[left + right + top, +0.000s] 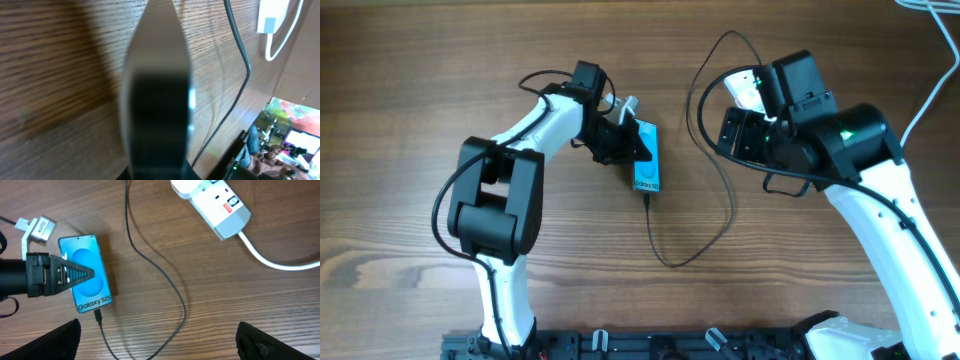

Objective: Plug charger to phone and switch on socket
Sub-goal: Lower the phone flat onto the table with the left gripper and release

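The phone (648, 165) is held just above the table's middle, its turquoise screen (92, 287) reading "Galaxy S25". My left gripper (620, 140) is shut on the phone's left side, one black finger (75, 275) over the screen. The left wrist view shows the phone only as a blurred edge (157, 115). The charger's black connector (97, 315) sits at the phone's lower edge, apparently in the port. Its thin cable (670, 262) loops right and up toward the socket (215, 205). My right gripper (160, 340) is open and empty, above the table near the socket (748, 90), which my right arm mostly hides.
The socket's thick white cord (270, 260) runs off to the right and shows at the top right of the overhead view (930, 90). A small grey-white part (37, 227) sticks out beside the left gripper. The cable (240, 75) crosses the wood between both arms.
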### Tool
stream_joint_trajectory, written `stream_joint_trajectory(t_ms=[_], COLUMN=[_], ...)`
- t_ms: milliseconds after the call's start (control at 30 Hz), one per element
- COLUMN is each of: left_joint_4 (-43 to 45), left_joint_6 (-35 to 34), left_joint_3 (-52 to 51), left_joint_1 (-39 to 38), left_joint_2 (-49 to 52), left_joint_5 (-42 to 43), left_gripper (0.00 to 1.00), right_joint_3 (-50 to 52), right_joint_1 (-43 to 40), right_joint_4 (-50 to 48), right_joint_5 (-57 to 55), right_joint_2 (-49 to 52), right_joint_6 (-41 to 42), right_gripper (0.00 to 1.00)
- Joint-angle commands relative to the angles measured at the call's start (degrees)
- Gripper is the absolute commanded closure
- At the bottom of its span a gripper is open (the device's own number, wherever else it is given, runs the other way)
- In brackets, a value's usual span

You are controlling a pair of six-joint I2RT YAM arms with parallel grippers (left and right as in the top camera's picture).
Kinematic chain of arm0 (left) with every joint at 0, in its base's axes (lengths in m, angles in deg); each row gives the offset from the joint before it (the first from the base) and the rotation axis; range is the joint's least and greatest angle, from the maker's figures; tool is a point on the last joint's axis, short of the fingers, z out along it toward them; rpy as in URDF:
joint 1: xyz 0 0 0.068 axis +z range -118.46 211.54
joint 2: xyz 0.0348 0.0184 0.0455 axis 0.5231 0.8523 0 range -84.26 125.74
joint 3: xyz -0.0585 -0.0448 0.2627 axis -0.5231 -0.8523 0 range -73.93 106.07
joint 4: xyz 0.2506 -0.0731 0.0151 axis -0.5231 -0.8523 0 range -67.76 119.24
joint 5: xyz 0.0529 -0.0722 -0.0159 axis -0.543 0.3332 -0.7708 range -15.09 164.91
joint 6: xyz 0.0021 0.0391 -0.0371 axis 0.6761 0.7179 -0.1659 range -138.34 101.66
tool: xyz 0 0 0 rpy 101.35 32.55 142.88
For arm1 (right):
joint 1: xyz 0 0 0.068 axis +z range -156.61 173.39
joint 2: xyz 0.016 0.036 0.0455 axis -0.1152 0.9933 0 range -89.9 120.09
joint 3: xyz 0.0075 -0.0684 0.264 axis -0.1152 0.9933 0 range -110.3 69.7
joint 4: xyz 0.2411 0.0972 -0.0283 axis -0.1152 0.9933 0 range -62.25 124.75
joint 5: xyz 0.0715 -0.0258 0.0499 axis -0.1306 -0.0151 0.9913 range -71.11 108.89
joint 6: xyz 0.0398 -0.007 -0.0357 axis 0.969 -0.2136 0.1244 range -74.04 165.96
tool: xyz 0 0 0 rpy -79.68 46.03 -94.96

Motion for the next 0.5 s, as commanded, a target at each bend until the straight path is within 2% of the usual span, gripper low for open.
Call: stream_joint_trajectory(t_ms=[0,200,300,367,467], left_joint_4=[1.0,0.8,-0.2,-0.2,0.0], left_joint_6=[1.1,0.9,-0.4,-0.4,-0.4], left_joint_3=[-0.1,-0.1,-0.1,-0.1,-0.1], left_joint_1=[-1.1,-1.1,-1.1,-1.1,-1.1], left_joint_2=[0.6,0.6,0.6,0.6,0.6], left_joint_5=[-0.7,-7.2,-12.5,-12.7,-15.1], left_gripper=[0.92,0.90,0.85,0.78,0.73], right_joint_3=[-0.8,-0.8,-0.8,-0.8,-0.8], right_joint_1=[-0.2,-0.2,-0.2,-0.2,-0.2], right_joint_4=[-0.3,-0.6,-0.7,-0.8,-0.8], right_joint_5=[1.4,2.0,2.5,2.5,2.5], right_joint_2=[0.6,0.6,0.6,0.6,0.6], right_joint_6=[1.0,1.0,0.8,0.8,0.8], right_gripper=[0.01,0.01,0.00,0.00,0.01])
